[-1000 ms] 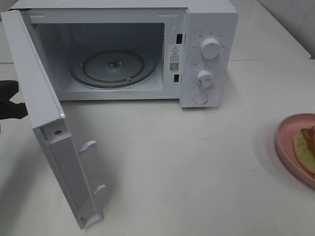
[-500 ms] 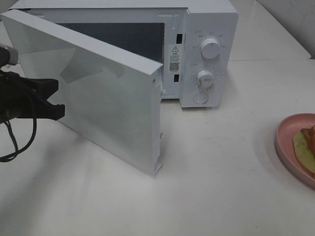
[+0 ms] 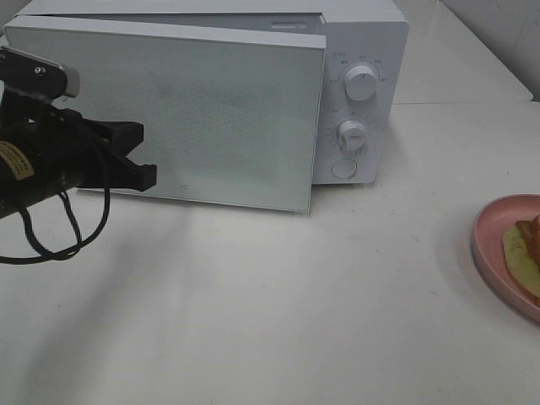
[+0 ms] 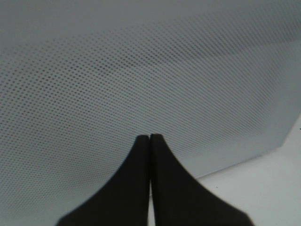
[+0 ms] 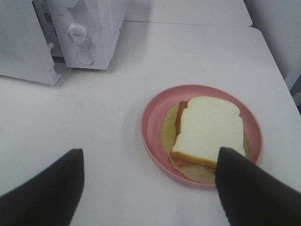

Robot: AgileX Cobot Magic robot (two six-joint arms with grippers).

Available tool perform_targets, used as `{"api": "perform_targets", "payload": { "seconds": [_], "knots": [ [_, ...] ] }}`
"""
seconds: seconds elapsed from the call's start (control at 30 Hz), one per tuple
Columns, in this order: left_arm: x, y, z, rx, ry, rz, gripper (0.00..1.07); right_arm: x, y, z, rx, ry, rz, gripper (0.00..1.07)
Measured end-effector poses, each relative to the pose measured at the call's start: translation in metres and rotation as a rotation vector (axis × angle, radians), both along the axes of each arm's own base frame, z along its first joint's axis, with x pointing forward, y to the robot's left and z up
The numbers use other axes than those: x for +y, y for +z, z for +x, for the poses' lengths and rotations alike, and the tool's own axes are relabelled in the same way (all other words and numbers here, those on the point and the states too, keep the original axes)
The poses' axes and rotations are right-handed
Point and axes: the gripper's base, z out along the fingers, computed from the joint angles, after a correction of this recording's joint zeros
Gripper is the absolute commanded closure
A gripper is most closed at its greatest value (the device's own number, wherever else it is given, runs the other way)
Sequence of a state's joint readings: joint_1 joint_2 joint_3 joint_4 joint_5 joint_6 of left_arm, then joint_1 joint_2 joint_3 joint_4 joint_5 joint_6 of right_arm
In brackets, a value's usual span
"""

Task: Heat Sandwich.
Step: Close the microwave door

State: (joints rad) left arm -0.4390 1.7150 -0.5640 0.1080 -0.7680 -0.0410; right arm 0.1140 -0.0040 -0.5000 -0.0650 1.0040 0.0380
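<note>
Exterior high view: the microwave door (image 3: 194, 118) is pressed nearly shut by the clenched, empty left hand (image 3: 143, 160); a steady, square push is advised until latched.

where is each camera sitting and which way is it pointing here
Exterior high: mounted above, looking down on the white microwave oven and white table; the left hand shows.
Left wrist: on the left arm, facing the dotted microwave door close up; its shut fingers show.
Right wrist: on the right arm, looking down at the white-bread sandwich on the round pink plate; its open fingers show.
Shared: microwave, plate and sandwich appear in exterior and right wrist views.
</note>
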Motion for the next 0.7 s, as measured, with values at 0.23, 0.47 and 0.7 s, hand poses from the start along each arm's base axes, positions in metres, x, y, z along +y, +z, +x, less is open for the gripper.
{"api": "perform_targets", "payload": {
  "seconds": [0.23, 0.47, 0.7],
  "knots": [
    [-0.024, 0.002, 0.009, -0.015, -0.041, -0.020, 1.07, 0.000, 0.000, 0.000, 0.000, 0.000, 0.000, 0.32],
    [-0.054, 0.007, 0.020, -0.030, -0.094, -0.029, 1.07, 0.000, 0.000, 0.000, 0.000, 0.000, 0.000, 0.32],
    [-0.080, 0.014, 0.032, -0.030, -0.121, -0.040, 1.07, 0.000, 0.000, 0.000, 0.000, 0.000, 0.000, 0.32]
  ]
}}
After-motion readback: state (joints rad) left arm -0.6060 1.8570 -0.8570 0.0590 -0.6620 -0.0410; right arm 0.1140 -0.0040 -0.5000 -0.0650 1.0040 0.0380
